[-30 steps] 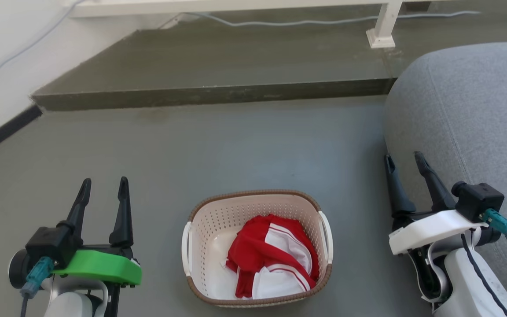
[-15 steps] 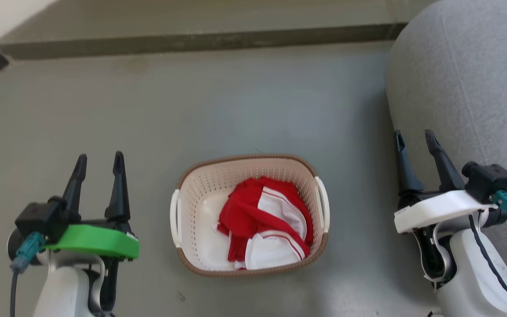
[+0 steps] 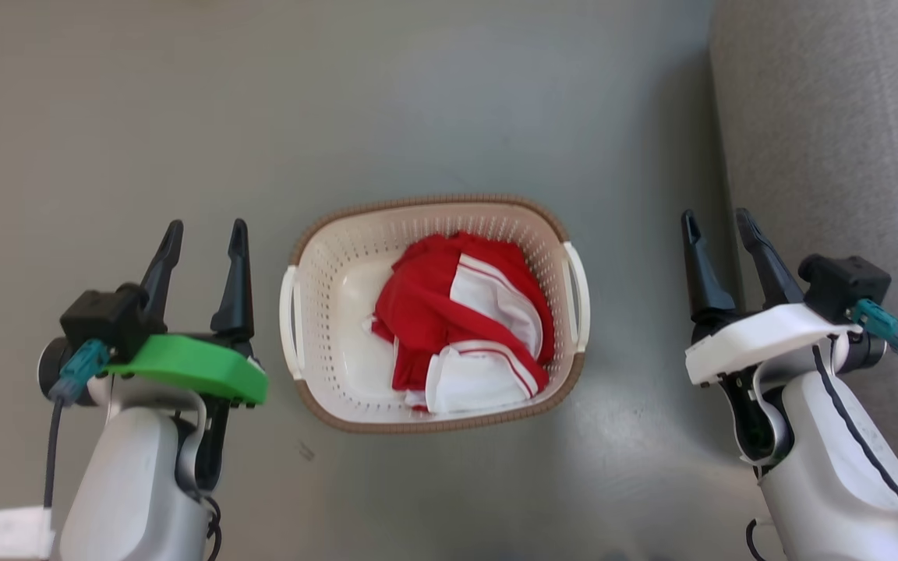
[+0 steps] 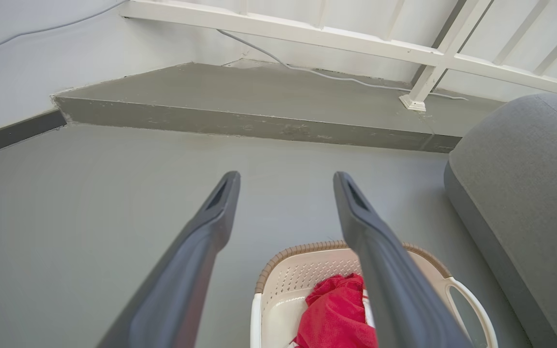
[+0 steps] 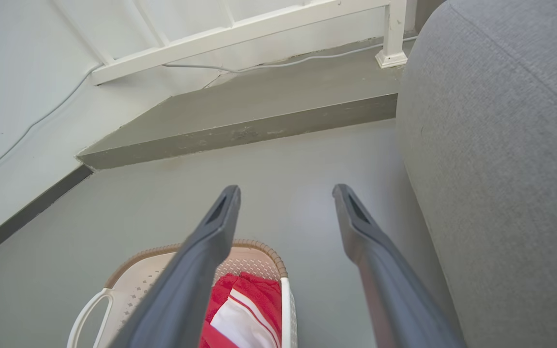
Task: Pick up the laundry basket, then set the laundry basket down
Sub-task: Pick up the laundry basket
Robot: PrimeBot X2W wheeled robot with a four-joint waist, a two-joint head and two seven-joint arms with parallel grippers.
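Grey floor (image 3: 145, 117), step (image 4: 240, 123) beyond, sofa (image 3: 831, 117) at right; laundry basket (image 3: 332, 265) between left gripper (image 3: 207, 226) and right gripper (image 3: 715, 215), both spread.

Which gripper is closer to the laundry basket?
The left gripper, with the green mount: its inner finger is just beside the white handle of the laundry basket, whereas the right gripper, by the grey cushion, leaves a wider gap.

A smooth grey floor (image 3: 418, 101) meets a low raised step (image 4: 259, 92) carrying a white railing (image 4: 307, 34) and a trailing cable (image 4: 336, 77). A dark baseboard (image 4: 12, 134) lines the pale wall (image 4: 12, 67); a grey fabric sofa (image 4: 525, 183) borders the floor.
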